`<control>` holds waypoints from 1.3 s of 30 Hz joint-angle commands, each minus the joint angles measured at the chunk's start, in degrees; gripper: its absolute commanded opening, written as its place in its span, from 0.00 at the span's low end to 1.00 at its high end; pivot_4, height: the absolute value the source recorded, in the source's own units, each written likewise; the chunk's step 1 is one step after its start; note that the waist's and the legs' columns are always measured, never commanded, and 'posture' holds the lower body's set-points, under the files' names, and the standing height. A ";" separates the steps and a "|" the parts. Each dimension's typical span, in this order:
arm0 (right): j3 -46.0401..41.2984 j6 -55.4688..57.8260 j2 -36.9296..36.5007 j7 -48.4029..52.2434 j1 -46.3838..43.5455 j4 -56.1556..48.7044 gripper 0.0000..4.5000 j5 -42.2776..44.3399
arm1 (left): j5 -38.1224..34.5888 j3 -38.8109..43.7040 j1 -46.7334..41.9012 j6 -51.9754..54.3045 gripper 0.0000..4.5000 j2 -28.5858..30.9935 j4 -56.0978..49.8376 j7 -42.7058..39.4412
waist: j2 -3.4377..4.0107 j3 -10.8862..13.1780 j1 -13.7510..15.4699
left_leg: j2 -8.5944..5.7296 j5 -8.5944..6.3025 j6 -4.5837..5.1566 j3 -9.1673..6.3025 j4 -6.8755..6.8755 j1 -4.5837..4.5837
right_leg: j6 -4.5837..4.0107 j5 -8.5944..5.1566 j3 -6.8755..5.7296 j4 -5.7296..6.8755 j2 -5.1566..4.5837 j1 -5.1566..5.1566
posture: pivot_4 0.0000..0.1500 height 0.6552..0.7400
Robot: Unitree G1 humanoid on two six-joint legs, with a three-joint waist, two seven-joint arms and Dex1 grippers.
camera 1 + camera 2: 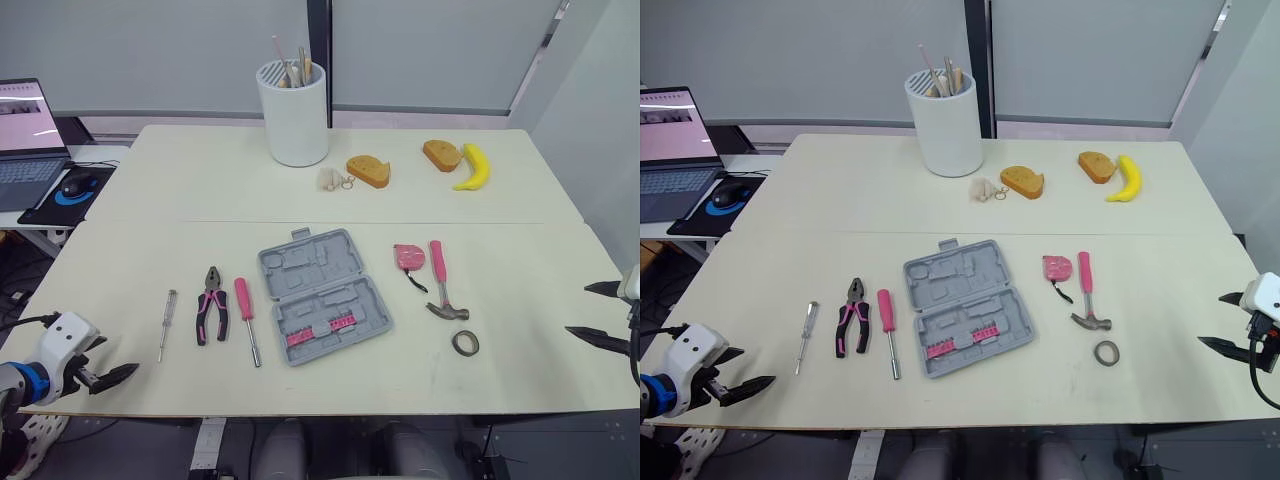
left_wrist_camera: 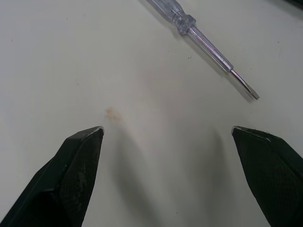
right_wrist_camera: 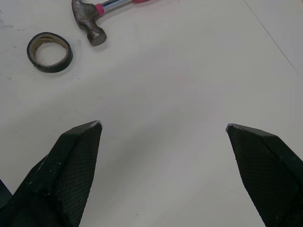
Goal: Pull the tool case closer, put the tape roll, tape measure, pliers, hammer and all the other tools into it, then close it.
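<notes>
Lying open mid-frame: case (image 1: 322,296) | left gripper (image 1: 116,360) lower left, fingers spread | right gripper (image 1: 578,309) right edge, fingers spread | tape roll (image 1: 465,343) just below hammer (image 1: 443,288)

You have one tool case (image 1: 323,297) in the middle; two screwdrivers left of it, the clear-handled screwdriver (image 1: 166,322) and the pink-handled screwdriver (image 1: 247,318); one pair of pliers (image 1: 212,316) between those two. To the right you have one tape measure (image 1: 408,256); one hammer (image 1: 442,283); one tape roll (image 1: 465,343). On the far side, count one white pot (image 1: 296,113) with a few sticks too bunched to number; one small keyring (image 1: 332,180); two bread slices, the left bread piece (image 1: 368,171) and the right bread piece (image 1: 441,155); one banana (image 1: 472,167). Far left: one laptop (image 1: 25,130); one mouse (image 1: 75,184).
</notes>
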 commanded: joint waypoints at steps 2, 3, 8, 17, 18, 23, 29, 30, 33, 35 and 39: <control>-0.89 0.04 -0.77 -0.41 -0.83 -0.65 0.99 0.04 | 0.28 0.51 -0.69 -1.38 1.00 2.78 1.08 -1.03 | 0.00 0.00 0.00 | 0.00 0.00 0.00 0.00 0.00 0.00 | 0.00 0.00 0.00 0.01 0.00 0.00 | 1.00 1.00; -0.87 0.22 -0.53 -0.71 -0.93 -0.80 0.99 0.07 | 0.28 0.61 -1.00 -1.89 1.00 2.83 1.56 -1.15 | 0.00 0.00 0.00 | 0.00 0.00 0.00 0.00 0.00 0.00 | 0.00 0.00 -0.01 0.01 0.01 -0.01 | 1.00 1.00; -0.63 0.24 0.05 -1.74 -1.52 -0.98 0.99 0.15 | -2.30 1.52 -3.16 -3.62 1.00 2.89 3.51 -5.02 | 0.01 -0.01 0.00 | 0.00 0.00 0.00 0.03 0.01 0.01 | 0.00 0.00 0.01 0.03 0.01 -0.01 | 1.00 1.00; -0.01 0.56 0.48 -2.59 -2.75 0.05 0.99 0.31 | -2.98 2.57 -0.37 -4.56 1.00 3.60 4.72 -6.69 | 0.01 -0.01 -0.18 | 0.03 0.00 0.00 0.14 0.01 0.01 | 0.00 0.01 0.05 0.08 0.02 -0.09 | 1.00 1.00; 0.06 0.44 0.56 -2.71 -2.71 0.07 0.99 0.23 | -3.06 2.87 0.15 -4.74 1.00 3.57 4.86 -6.38 | 0.01 -0.01 -0.18 | 0.03 0.00 0.00 0.19 0.00 0.01 | 0.00 0.01 0.07 0.08 0.02 -0.11 | 1.00 1.00; 0.27 0.06 0.78 -2.99 -2.88 0.45 0.99 0.06 | -3.88 3.71 1.84 -4.77 1.00 3.43 4.54 -6.08 | 0.01 -0.01 -0.12 | 0.05 0.00 0.01 0.21 0.01 0.00 | 0.00 0.01 0.08 0.09 0.01 -0.14 | 1.00 1.00; -0.27 0.16 0.90 -2.88 -2.09 -0.22 0.99 0.36 | -5.30 5.17 4.32 -3.63 1.00 2.63 2.35 -5.84 | 0.01 -0.01 -0.12 | 0.09 0.00 0.01 0.28 0.01 0.01 | 0.00 0.01 0.11 0.09 0.01 -0.16 | 1.00 1.00; -0.35 0.23 0.94 -2.91 -1.96 -0.38 0.99 0.41 | -5.53 5.38 4.73 -3.44 1.00 2.47 1.96 -5.68 | 0.01 -0.01 -0.12 | 0.09 0.00 0.01 0.28 0.01 0.01 | -0.01 0.01 0.11 0.09 0.01 -0.16 | 1.00 1.00; -0.60 0.32 1.37 -3.39 -1.41 -1.39 0.99 0.47 | -6.47 5.97 5.95 -2.71 1.00 1.92 0.63 -5.20 | 0.01 -0.01 -0.11 | 0.11 0.00 0.00 0.31 0.01 0.01 | -0.01 0.01 0.12 0.09 0.01 -0.16 | 1.00 1.00; -0.81 0.81 1.94 -4.02 -0.94 -2.79 0.99 0.67 | -7.14 6.41 6.68 -2.16 1.00 1.49 -0.49 -4.83 | 0.01 -0.01 -0.11 | 0.11 0.00 0.01 0.33 0.01 0.02 | -0.01 0.01 0.14 0.09 0.01 -0.16 | 1.00 1.00; -1.50 2.93 3.05 -4.48 0.87 -6.75 0.99 1.79 | -7.97 6.83 8.31 -1.06 1.00 0.27 -4.15 -3.90 | 0.00 -0.02 -0.09 | 0.14 0.00 0.00 0.33 0.02 0.01 | -0.02 0.02 0.13 0.09 0.02 -0.17 | 1.00 1.00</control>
